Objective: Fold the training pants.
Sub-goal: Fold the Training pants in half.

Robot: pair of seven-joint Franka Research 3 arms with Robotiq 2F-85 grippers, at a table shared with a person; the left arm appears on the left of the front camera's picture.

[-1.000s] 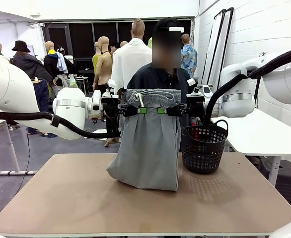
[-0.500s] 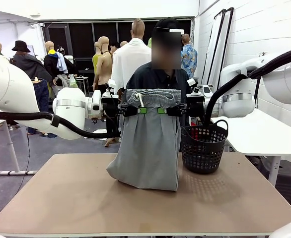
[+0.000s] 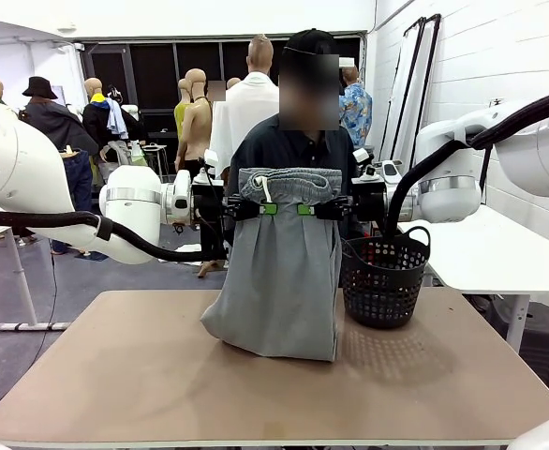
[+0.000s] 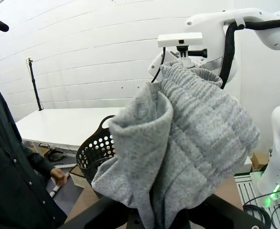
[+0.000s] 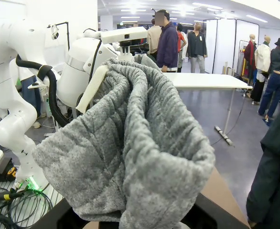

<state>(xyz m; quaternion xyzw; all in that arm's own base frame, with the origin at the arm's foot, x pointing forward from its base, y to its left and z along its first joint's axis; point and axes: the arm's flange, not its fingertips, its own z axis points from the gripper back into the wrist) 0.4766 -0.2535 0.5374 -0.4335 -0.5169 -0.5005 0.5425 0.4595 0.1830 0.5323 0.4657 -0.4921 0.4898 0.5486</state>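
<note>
The training pants [image 3: 284,272] hang in the air above the middle of the table [image 3: 143,394], waistband up. The gathered elastic band runs level between the two grippers, with a white drawstring [image 3: 266,190] dangling near its left end. Below the band the grey cloth falls straight, and its lower edge bunches and rests on the tabletop.

The left gripper [image 3: 258,208] comes in level from the picture's left and is clamped on the left end of the waistband, its green pads pressed into the cloth. The right gripper [image 3: 310,209] comes in level from the right and is clamped on the other end in the same way. The two sets of fingertips lie near each other, so the band between them is narrow and puckered.

In the left wrist view the pants [image 4: 188,143] rise in a thick fold from between that gripper's dark fingers, which are closed on the cloth. In the right wrist view the ribbed grey band [image 5: 140,143] likewise bulges out of the closed fingers.

A black mesh basket [image 3: 384,281] stands on the table just beside the hanging cloth, on the robot's right. A person [image 3: 293,150] in a dark shirt stands at the far side of the table, directly behind the pants.
</note>
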